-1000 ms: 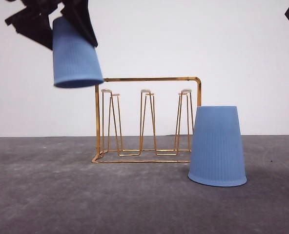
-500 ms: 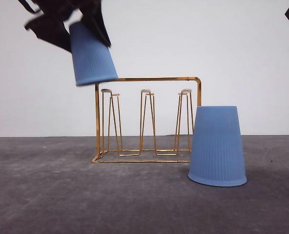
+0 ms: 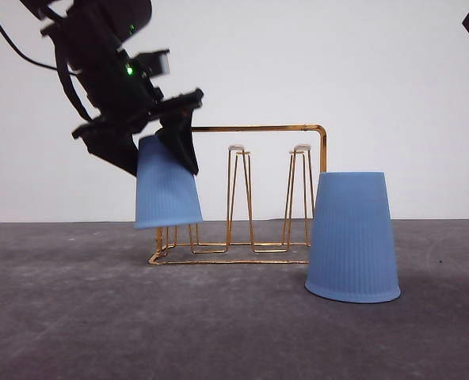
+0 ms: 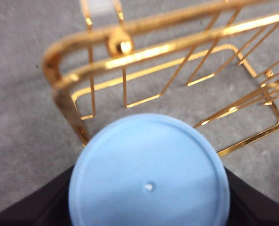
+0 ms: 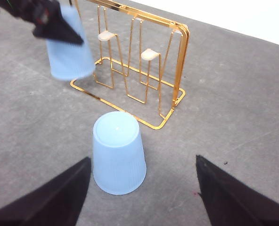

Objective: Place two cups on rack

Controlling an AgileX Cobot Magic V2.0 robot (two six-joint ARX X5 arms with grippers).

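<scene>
Cup (image 3: 167, 190) inverted in tilted L hand (image 3: 151, 146) over rack (image 3: 242, 194)

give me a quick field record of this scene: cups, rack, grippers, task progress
held cup: light blue cup, upside down, slightly tilted, gripped by the left gripper at the rack's left end, over the leftmost prong
other cup: light blue cup standing upside down on the table, in front of the rack's right end
rack: gold wire rack, upright; the two visible white-tipped prongs are bare
right gripper: open, hanging above the standing cup, holding nothing
progress: neither cup released on the rack yet; whether the held cup is fully seated cannot be told
</scene>
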